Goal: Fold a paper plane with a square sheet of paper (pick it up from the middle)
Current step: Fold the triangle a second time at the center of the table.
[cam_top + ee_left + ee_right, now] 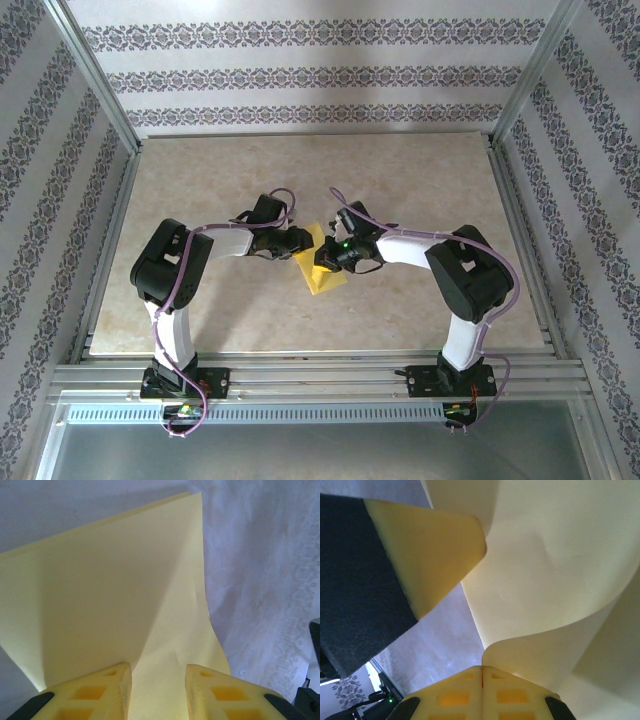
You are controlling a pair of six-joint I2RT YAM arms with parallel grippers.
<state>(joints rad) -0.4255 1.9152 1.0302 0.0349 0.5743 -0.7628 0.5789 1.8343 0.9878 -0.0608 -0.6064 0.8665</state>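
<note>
Top external view: the table (420, 180) carries the square sheet of paper (326, 280) at its middle, where the tips of the two arms meet. The sheet looks light, thin and limp. In the right wrist view it curls up in a soft wave, so it will probably crease or slip easily and is best pinched at an edge. The left hand (159, 675) stands with its jaws apart over the flatter part of the sheet. The right hand (481, 672) is closed, and its tips seem to pinch the curled edge.

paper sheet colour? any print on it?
Plain pale yellow sheet of paper, no print. Best in the left wrist view.
</note>
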